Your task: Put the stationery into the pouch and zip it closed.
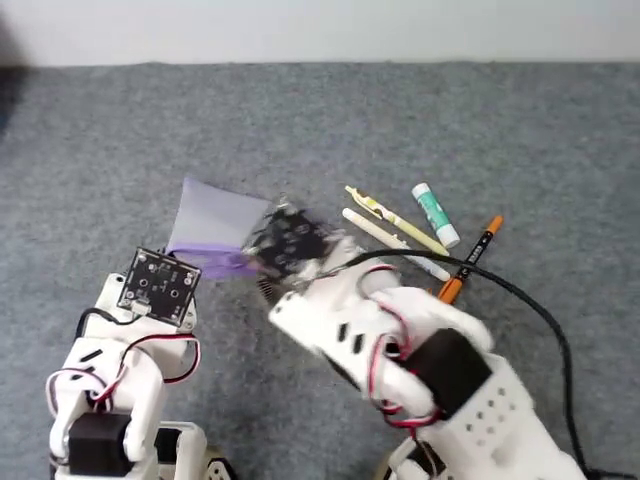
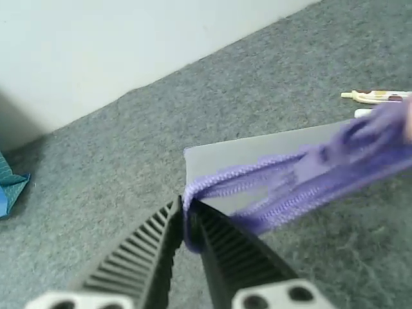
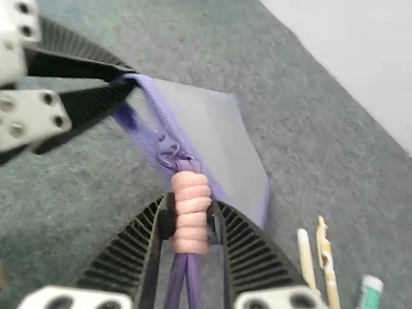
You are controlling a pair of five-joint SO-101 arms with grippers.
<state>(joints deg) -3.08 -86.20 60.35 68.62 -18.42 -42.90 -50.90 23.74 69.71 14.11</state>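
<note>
On counter [image 1: 520,130], pouch [image 1: 210,222] as ref: early stage, nothing loaded yet. Cream pens [image 1: 385,212], glue stick [image 1: 435,215] and orange marker [image 1: 485,238] lie loose well clear of the pouch, beyond the right arm.

Left end effector [image 2: 187,215] is clenched on the pouch's zip tape [image 2: 270,174] at its corner end. Right end effector [image 3: 190,206] is clamped on the zip pull [image 3: 190,225] at the pouch edge.

Prob. the unzip step; can't tell how far the zip is open. Left to do: open, load everything, zip shut.

Matls:
- pouch: thin lilac sheet, flat, floppy, w/ purple zip
- pull: pink knotted cord, soft
- pens: slim, rigid
- glue stick: short cylinder
- counter: grey felt-like nap
</note>
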